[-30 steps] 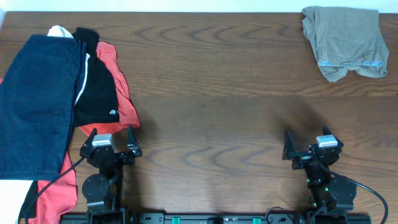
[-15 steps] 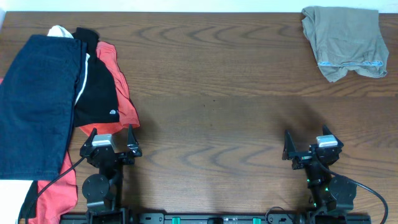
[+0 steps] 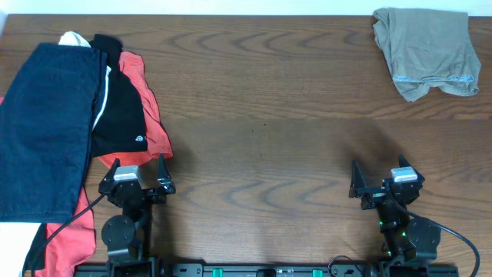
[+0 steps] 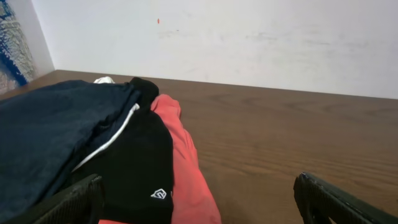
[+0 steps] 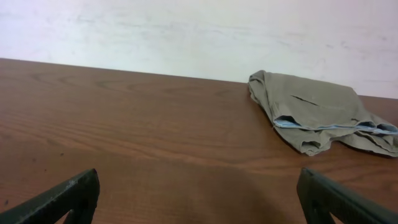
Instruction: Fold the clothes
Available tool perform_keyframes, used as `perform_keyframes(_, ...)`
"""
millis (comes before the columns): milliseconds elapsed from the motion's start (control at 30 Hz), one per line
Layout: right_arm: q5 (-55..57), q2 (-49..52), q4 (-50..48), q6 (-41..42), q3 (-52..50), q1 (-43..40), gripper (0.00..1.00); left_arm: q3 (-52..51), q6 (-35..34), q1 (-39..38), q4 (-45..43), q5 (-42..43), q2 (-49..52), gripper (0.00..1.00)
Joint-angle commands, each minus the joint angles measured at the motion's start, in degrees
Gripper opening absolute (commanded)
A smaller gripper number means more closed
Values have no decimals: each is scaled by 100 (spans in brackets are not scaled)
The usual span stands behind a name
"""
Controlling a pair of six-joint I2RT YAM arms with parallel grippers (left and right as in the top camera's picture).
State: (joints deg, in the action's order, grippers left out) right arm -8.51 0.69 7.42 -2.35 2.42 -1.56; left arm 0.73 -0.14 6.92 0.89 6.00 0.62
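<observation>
The khaki shorts [image 3: 427, 52] are seen bunched in a loose heap at the far right corner of the table [image 3: 261, 123]. A strip of pale blue waistband is exposed along the heap's near edge (most clearly in the right wrist view). Nothing is touching them.

The right gripper [image 3: 378, 172] is held low near the front edge, on the right side, well apart from the shorts. Its fingers are spread wide and nothing is held between them. Bare wood is seen between it and the heap.

The left gripper [image 3: 138, 169] is held near the front edge on the left side, likewise spread wide with nothing held. Just beyond it, a pile of other clothes is laid along the left edge. A navy garment [image 3: 42, 123] is spread over the outer part. A black garment [image 3: 119, 108] with a white stripe and a small white logo is laid beside it. An orange-red garment [image 3: 152, 123] is seen beneath the black one, and it reappears at the front left corner. A bit of white cloth [image 3: 73, 38] is showing at the far end of the pile.
</observation>
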Motion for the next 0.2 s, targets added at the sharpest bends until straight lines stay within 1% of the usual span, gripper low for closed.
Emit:
perform_keyframes(0, 13, -42, -15, -70, -37, 76, 99, -50, 52, -24, 262, 85, -39, 98)
perform_keyframes(167, 13, -39, -15, -70, -37, 76, 99, -50, 52, -24, 264, 85, -39, 98)
